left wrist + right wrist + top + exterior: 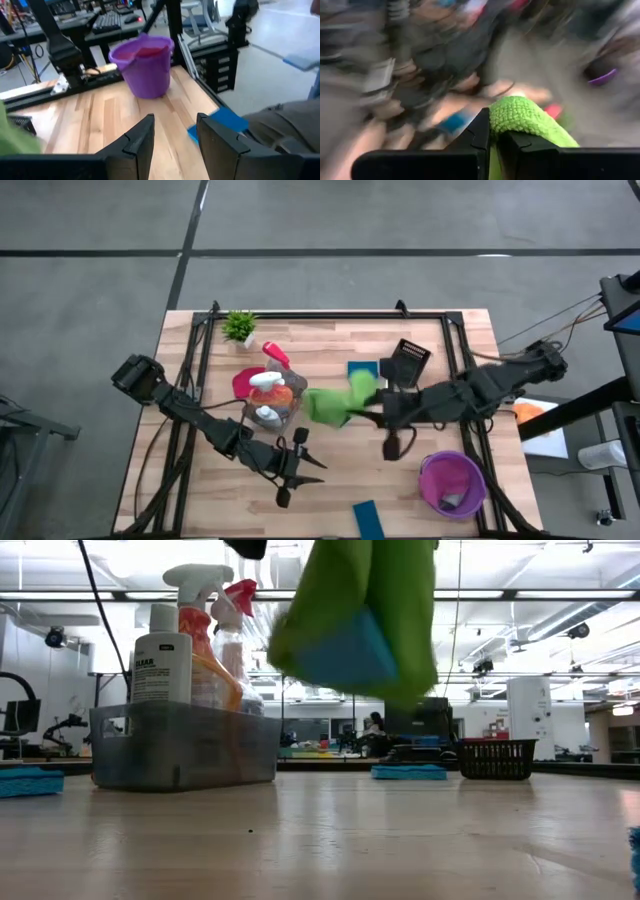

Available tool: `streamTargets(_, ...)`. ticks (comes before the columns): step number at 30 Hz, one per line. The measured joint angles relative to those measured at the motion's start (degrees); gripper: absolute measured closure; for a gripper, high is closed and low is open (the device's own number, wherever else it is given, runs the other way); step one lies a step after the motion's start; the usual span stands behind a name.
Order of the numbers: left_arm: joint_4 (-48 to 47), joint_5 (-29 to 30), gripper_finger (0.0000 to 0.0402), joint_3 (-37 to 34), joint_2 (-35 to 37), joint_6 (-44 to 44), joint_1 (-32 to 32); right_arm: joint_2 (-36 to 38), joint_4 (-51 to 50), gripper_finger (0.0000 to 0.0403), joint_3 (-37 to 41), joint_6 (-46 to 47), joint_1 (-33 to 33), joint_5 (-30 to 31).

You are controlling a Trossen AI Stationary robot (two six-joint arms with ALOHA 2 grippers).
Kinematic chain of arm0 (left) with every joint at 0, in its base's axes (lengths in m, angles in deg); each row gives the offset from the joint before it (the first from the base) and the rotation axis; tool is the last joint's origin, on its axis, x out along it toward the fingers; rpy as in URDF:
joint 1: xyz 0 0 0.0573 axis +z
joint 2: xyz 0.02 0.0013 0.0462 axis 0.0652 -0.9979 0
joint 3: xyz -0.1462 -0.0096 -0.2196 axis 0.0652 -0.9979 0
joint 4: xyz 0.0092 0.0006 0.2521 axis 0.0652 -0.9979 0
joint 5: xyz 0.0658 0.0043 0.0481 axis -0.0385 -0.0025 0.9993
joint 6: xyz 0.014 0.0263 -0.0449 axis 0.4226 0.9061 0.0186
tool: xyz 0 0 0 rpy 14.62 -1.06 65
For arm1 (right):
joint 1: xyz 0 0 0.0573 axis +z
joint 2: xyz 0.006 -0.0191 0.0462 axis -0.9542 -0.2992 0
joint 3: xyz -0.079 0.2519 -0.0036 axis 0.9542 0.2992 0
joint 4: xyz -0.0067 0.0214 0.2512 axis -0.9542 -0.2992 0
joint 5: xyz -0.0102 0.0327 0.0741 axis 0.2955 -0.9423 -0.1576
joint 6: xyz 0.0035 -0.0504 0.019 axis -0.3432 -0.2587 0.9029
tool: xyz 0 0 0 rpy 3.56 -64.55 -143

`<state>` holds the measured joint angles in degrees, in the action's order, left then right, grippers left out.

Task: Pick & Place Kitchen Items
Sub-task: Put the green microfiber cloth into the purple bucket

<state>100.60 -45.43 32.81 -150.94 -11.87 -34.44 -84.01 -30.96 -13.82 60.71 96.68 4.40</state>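
My right gripper (372, 408) is shut on a green cloth (335, 402), held above the table's middle, just right of a clear bin (270, 405) with an orange spray bottle (205, 660) and white bottles. In the low view the cloth (385, 600) hangs high, with a blue patch (345, 652) on its near side; I cannot tell if that is a sponge. My left gripper (293, 465) is open and empty, near the table's front, pointing toward a purple bucket (145, 62). Blue sponges lie at the back (362, 368) and front (367, 518). My right gripper pinches a bunched fold of the green cloth (517, 114) between its two fingers (481, 131). The cloth is lifted clear of the table and hangs below the fingers, slack.
A black basket (410, 360) stands at the back right, the purple bucket (452, 483) at the front right. A small plant (238, 326), a red-topped bottle (275, 355) and a magenta cloth (243, 380) are behind the bin. Black frame rails run along the table's sides.
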Motion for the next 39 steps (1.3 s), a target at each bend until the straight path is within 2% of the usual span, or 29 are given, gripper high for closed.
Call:
streamTargets(1, -0.5, 0.0, 0.0254, -0.2, 0.0, 0.0, 0.0, -0.5, -5.1, 0.0385, -1.8, 3.7, -1.0, -1.2)
streamTargets(2, -0.5, 0.0, 0.0254, -0.3, 0.0, 0.0, -0.1, -0.7, -8.1, 0.0385, -2.3, 5.5, -0.9, 3.8)
streamTargets(4, -0.5, 0.0, 0.0254, -0.4, 0.0, -0.1, -0.1, -1.0, -11.5, 0.0385, -2.3, 6.0, 0.8, 19.9)
streamTargets(5, -0.4, 0.0, 0.0254, -0.4, 0.0, -0.2, 0.0, -1.1, -12.5, 0.0385, -2.2, 5.7, 0.7, 24.0)
streamTargets(6, -0.5, 0.0, 0.0254, -0.4, 0.0, -0.2, 0.0, -0.8, -12.9, 0.0385, -2.2, 5.6, 0.3, 23.1)
streamTargets(7, -0.6, 0.0, 0.0254, -0.4, 0.0, -0.2, 0.0, -0.3, -12.8, 0.0385, -2.3, 6.3, -0.1, 18.1)
streamTargets(10, -0.9, 0.0, 0.0254, -0.4, 0.0, -0.2, 0.0, 0.5, -11.7, 0.0385, -2.2, 7.9, -1.7, -4.5)
streamTargets(11, -0.9, 0.0, 0.0254, -0.4, 0.0, -0.2, 0.0, 0.2, -11.0, 0.0385, -2.2, 7.2, -1.9, -7.1)
streamTargets(12, -1.1, 0.0, 0.0254, -0.4, 0.0, -0.2, 0.0, -0.2, -10.8, 0.0385, -2.2, 7.0, -1.9, -5.0)
streamTargets(13, -1.1, 0.1, 0.0254, -0.4, 0.0, -0.2, 0.0, -0.6, -11.2, 0.0385, -2.2, 6.8, -1.8, 1.4)
streamTargets(15, -1.3, 0.2, 0.0254, -0.4, 0.0, -0.2, 0.0, -1.2, -14.8, 0.0385, -2.7, 6.7, -0.4, 21.4)
streamTargets(16, -1.3, 0.2, 0.0254, -0.4, 0.0, -0.2, 0.0, -1.3, -17.1, 0.0385, -2.9, 6.6, -0.1, 29.1)
streamTargets(17, -1.5, 0.2, 0.0254, -0.4, 0.0, -0.2, 0.0, -1.3, -18.8, 0.0385, -3.2, 6.9, -0.5, 31.2)
streamTargets(18, -1.7, 0.2, 0.0254, -0.4, 0.0, -0.2, 0.0, -0.8, -19.1, 0.0385, -3.3, 7.5, -1.2, 26.1)
streamTargets(20, -1.8, 0.2, 0.0254, -0.4, 0.0, -0.2, 0.0, -0.2, -16.8, 0.0385, -3.0, 9.2, -3.0, 7.9)
streamTargets(21, -1.8, 0.2, 0.0254, -0.4, 0.0, -0.2, 0.0, -0.3, -15.1, 0.0385, -2.7, 9.4, -3.6, 2.7)
streamTargets(22, -1.8, 0.2, 0.0254, -0.4, 0.0, -0.2, 0.0, -0.5, -14.4, 0.0385, -2.6, 9.0, -3.7, 1.5)
streamTargets(25, -1.8, 0.2, 0.0254, -0.4, 0.0, -0.2, 0.0, -0.6, -14.8, 0.0385, -2.5, 7.4, -3.6, 3.5)
streamTargets(29, -2.0, 0.2, 0.0254, -0.4, 0.1, -0.2, 0.0, 0.8, -14.2, 0.0385, -2.5, 5.7, -2.5, -0.5)
streamTargets(39, -3.3, 0.2, 0.0254, -0.4, 0.1, -0.2, 0.0, 2.2, 8.8, 0.0385, -0.1, -12.4, 10.2, -3.5)
